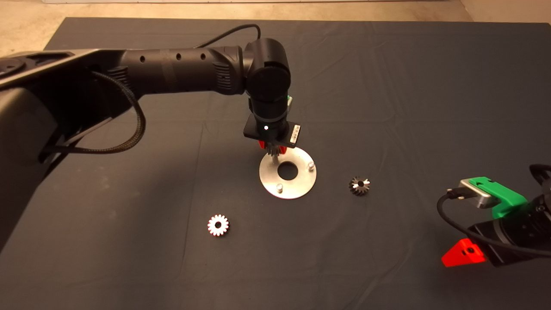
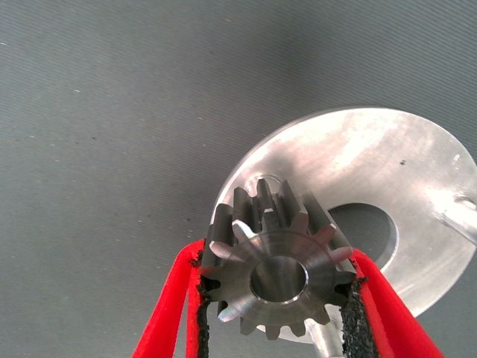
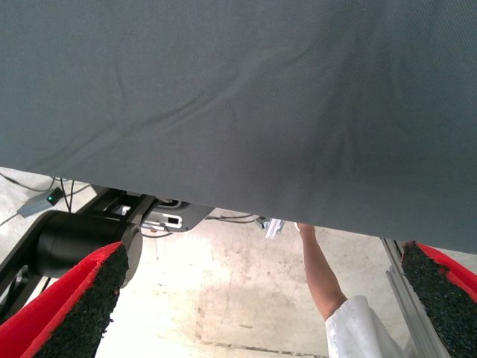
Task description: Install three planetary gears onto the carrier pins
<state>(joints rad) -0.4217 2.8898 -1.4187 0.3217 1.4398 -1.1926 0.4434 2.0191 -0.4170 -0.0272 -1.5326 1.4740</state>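
My left gripper point(image 1: 272, 148) is shut on a planetary gear point(image 2: 276, 276), its red fingers point(image 2: 173, 306) clamping the toothed sides. The gear point(image 1: 271, 150) hangs over the far-left part of the round silver carrier disc point(image 1: 301, 181), close above one carrier pin point(image 1: 274, 159). Two other pins point(image 1: 311, 165) point(image 1: 279, 187) stand bare. One loose gear point(image 1: 218, 225) lies on the mat near-left of the disc, another point(image 1: 359, 185) to its right. My right gripper point(image 1: 465, 254) is parked at the lower right, open and holding nothing.
The dark mat point(image 1: 387, 86) covers the table. In the right wrist view the mat's edge, the floor beyond, black equipment point(image 3: 74, 242) and a person's arm point(image 3: 324, 276) show.
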